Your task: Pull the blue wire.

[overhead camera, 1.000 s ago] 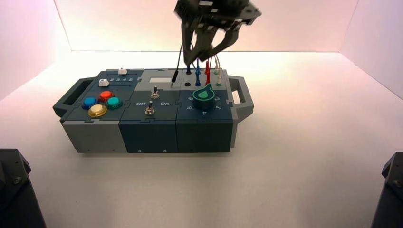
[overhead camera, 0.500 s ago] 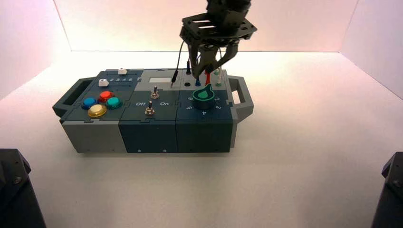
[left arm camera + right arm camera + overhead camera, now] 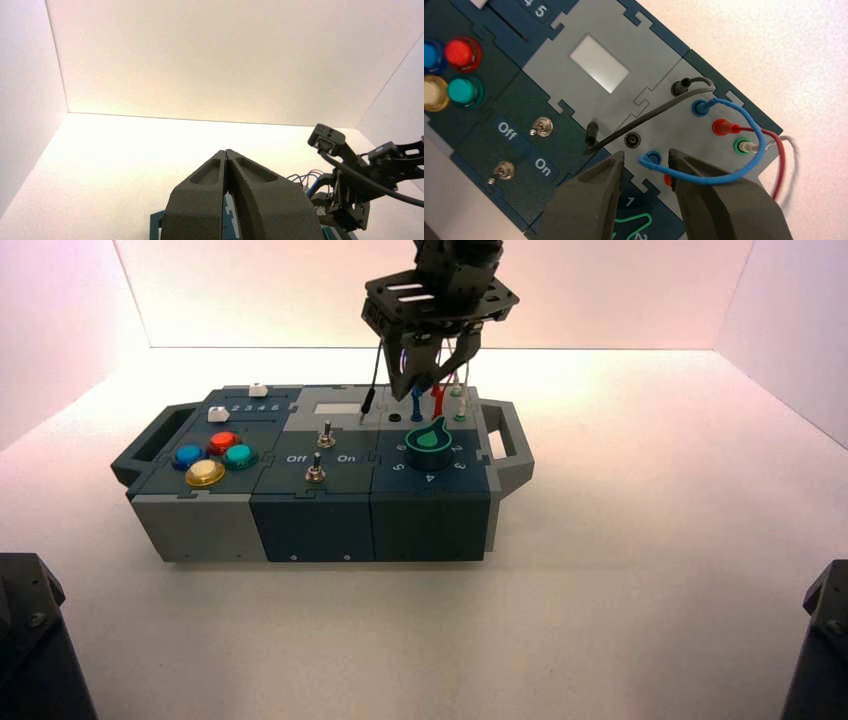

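Observation:
The blue wire (image 3: 751, 131) arches in a loop between two blue plugs, both seated in the grey panel at the box's back right. My right gripper (image 3: 646, 154) is open, with its fingers on either side of the nearer blue plug (image 3: 653, 157) and not touching it. In the high view the right gripper (image 3: 428, 380) hangs low over the wire sockets, just above the blue plug (image 3: 416, 400). My left gripper (image 3: 226, 152) is shut and empty, held back from the box.
A black wire (image 3: 649, 112) has one plug seated and its other plug (image 3: 591, 135) lying loose beside an empty socket (image 3: 632, 139). A red wire (image 3: 776, 150) loops close behind the blue one. The green knob (image 3: 430, 440), two toggle switches and coloured buttons (image 3: 212, 455) lie nearer on the box (image 3: 310, 515).
My right gripper has come down and shifted slightly left, from high above the wires to straddling the blue plug. The wires have not moved.

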You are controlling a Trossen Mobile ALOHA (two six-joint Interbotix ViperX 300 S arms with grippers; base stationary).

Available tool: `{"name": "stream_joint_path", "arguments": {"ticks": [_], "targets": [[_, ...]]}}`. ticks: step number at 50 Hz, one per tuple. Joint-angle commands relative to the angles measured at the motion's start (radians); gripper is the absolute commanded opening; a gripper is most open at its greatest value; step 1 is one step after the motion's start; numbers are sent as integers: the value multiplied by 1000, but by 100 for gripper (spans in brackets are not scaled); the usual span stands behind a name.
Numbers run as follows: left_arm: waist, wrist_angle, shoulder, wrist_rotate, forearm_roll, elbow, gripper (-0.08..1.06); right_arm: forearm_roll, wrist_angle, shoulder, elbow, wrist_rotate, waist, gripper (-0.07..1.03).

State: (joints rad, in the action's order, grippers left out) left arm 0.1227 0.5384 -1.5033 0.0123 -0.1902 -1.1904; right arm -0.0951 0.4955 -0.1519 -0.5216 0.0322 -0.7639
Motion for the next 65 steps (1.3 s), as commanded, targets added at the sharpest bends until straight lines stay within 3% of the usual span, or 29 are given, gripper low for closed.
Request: {"name": "stream_joint_path", "arguments": {"ticks": [1, 16, 20, 27, 35, 45, 65], "targets": [[2, -12, 14, 3, -2, 11, -3, 5, -3, 8, 21, 0, 15, 47], [2, -14, 11, 3, -2, 11, -3, 17, -3, -25, 25, 0, 34, 45], [2, -14, 9, 3, -2, 11, -3, 17, -11, -29, 26, 0, 34, 36], [2, -17, 9, 3, -2, 11, -3, 17, -11, -31, 29, 0, 34, 33], [2, -18, 9, 3, 0, 12, -3, 17, -8, -37, 35, 0, 32, 24], [2, -18, 9, 3, 0, 11, -3, 17, 3, -55, 40, 0, 31, -2], [0, -20, 8, 3, 0, 9, -3, 17, 77, 9, 63, 0, 31, -2]]}}
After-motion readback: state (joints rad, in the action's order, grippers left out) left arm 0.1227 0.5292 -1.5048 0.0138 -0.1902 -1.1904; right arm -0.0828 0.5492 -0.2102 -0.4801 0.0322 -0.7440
